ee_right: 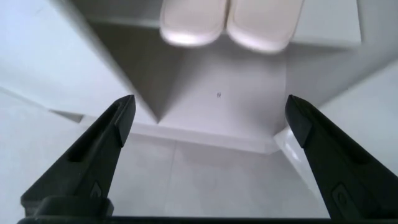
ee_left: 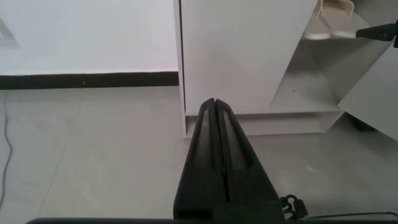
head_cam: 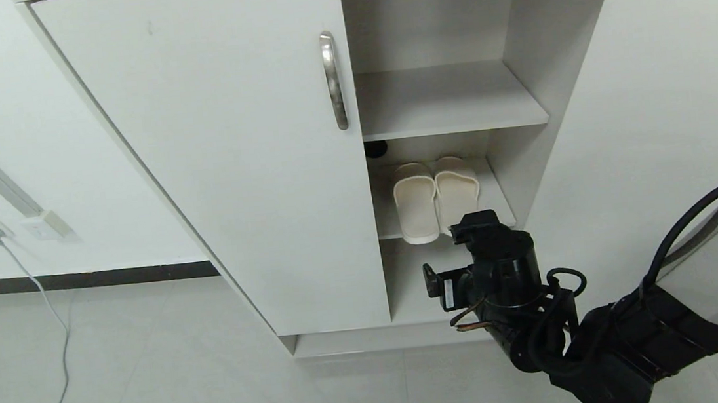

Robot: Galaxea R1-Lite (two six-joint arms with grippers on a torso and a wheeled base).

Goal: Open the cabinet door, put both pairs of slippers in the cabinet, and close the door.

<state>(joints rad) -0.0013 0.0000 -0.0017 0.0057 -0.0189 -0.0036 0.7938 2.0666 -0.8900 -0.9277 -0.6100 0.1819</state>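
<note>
A cream pair of slippers point(head_cam: 436, 197) lies side by side on the lower shelf point(head_cam: 497, 198) of the white cabinet, heels at the shelf's front edge. The cabinet's right door point(head_cam: 665, 99) stands open; its left door point(head_cam: 217, 162) is closed. My right gripper point(ee_right: 208, 106) hangs open and empty just in front of and below the slippers point(ee_right: 224, 18), level with the bottom compartment. In the head view it point(head_cam: 473, 225) sits right before the shelf edge. My left gripper point(ee_left: 214, 104) is shut with nothing in it, low over the floor and facing the cabinet base.
A metal handle point(head_cam: 334, 79) runs down the closed door's edge. A small dark object point(head_cam: 377, 149) shows at the back of the slipper shelf, partly behind that door. The upper shelf point(head_cam: 448, 97) is bare. A wall socket with a cable point(head_cam: 0, 233) is at left.
</note>
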